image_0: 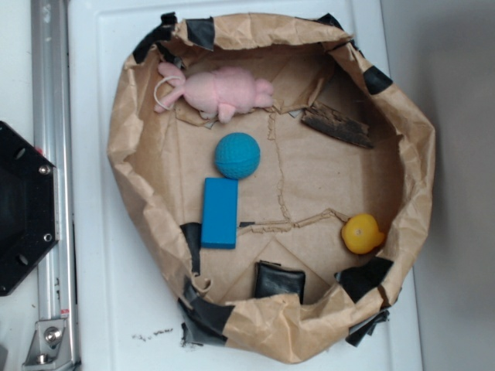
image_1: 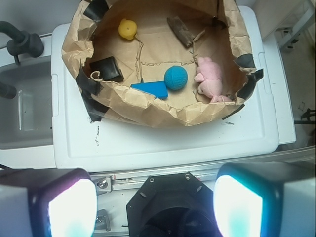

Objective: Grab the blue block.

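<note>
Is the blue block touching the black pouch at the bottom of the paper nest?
No, in the exterior view the blue block lies apart from the black pouch, with bare brown paper between them.

Bright colours on crumpled tan paper

The blue block (image_0: 220,213) is a plain, flat bright blue; the ball (image_0: 237,155) at its 12 o'clock is teal-blue with a dimpled pattern. The plush toy (image_0: 216,90) at the nest's 11 o'clock is pale pink with a white loop. The rubber duck (image_0: 362,233) at 4 o'clock is yellow with a small orange spot. The bark piece (image_0: 337,125) at 1 o'clock is dark brown, streaked grey. The square pad (image_0: 279,280) at 6 o'clock is glossy black. The paper nest (image_0: 124,147) is tan-brown, patched with black tape (image_0: 201,32); the lid (image_0: 100,309) beneath is white. The gripper (image_1: 155,207) has black fingers with pads glowing white edged in cyan.
</note>
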`<state>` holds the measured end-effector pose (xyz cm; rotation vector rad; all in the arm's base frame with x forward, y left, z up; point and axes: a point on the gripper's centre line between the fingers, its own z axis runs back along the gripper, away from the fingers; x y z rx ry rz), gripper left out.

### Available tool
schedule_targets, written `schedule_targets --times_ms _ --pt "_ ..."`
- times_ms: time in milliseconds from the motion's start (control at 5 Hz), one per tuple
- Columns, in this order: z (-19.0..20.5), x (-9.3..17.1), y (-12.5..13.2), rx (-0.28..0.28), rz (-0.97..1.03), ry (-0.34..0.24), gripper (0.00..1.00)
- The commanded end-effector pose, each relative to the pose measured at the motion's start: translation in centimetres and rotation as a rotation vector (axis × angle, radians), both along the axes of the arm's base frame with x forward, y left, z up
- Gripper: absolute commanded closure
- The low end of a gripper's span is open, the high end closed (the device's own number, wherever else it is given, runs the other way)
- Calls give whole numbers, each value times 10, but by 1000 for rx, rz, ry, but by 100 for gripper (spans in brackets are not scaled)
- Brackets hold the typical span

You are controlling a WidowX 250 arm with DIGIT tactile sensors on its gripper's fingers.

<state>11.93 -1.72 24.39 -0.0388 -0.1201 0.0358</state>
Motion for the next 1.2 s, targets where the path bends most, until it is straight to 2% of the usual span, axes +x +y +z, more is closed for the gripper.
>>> schedule_targets --times_ms 0,200,400,600,800,1000 --pt "0 0 0 0 0 0 0" --pt "-31 50 20 -65 251 13 0" --pt "-58 93 25 -154 503 47 0" --pt "-96 140 35 -174 738 51 0" --pt "-147 148 22 -174 816 174 0" --pt "-178 128 4 -159 925 287 0"
